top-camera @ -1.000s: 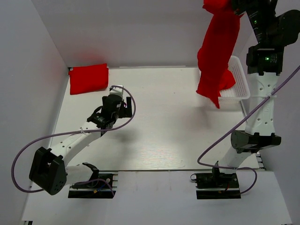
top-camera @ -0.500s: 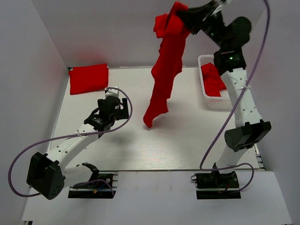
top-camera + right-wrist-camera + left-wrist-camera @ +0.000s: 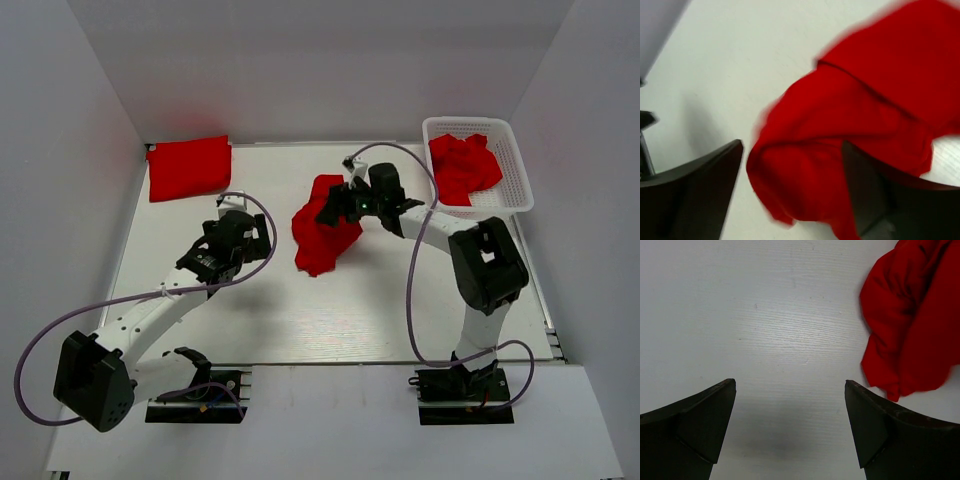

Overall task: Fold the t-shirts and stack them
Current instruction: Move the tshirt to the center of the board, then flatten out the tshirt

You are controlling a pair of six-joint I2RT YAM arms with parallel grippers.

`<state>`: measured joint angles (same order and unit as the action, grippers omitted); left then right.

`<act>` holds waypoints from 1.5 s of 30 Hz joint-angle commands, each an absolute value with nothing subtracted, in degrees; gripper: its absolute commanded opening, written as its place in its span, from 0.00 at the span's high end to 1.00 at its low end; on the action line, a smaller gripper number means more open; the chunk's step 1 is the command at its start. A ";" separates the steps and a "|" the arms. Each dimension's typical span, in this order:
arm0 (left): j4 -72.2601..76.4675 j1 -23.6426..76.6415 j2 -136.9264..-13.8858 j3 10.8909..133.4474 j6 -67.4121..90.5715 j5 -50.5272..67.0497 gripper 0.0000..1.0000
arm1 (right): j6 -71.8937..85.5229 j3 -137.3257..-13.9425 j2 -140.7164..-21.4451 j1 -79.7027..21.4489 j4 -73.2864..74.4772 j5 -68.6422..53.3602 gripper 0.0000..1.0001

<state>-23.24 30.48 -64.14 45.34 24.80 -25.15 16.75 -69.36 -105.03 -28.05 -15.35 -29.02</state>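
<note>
Top external: a crumpled t-shirt (image 3: 318,238) is seen heaped mid-table (image 3: 330,310), with the right gripper (image 3: 335,205) low over its far side. A folded t-shirt (image 3: 190,167) is laid flat at the far-left corner. A third t-shirt (image 3: 463,165) is bunched inside the white lattice basket (image 3: 514,160), far right. The left gripper (image 3: 252,232) is placed near the heap's left, apart from it.

Left wrist: the left gripper (image 3: 790,381) is spread wide, with bare table between the fingers; the crumpled t-shirt (image 3: 912,330) is seen upper right, untouched.

Right wrist, blurred: the right gripper (image 3: 792,144) is spread wide; the crumpled t-shirt (image 3: 855,150) is seen beneath, not pinched.
</note>
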 commanded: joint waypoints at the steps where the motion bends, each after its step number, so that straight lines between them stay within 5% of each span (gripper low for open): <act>1: -24.70 30.32 -63.81 45.09 27.59 -25.93 0.00 | 14.86 -70.22 -105.02 -28.12 -16.62 -24.89 0.10; 20: -16.61 29.79 -63.19 42.98 23.55 -14.42 0.00 | 14.85 -54.67 -79.90 -27.86 -4.48 11.15 0.10; 34: -7.57 29.79 -72.24 44.65 20.40 0.86 0.00 | 14.86 -57.39 -84.19 -27.95 -5.80 6.60 0.10; 42: -1.49 29.79 -87.96 55.52 19.78 8.44 0.00 | 14.85 -68.99 -96.84 -27.77 -6.59 3.35 0.10; 45: -2.02 29.79 -93.94 59.92 19.78 8.44 0.08 | 14.68 -75.39 -101.67 -27.69 -7.03 2.90 0.10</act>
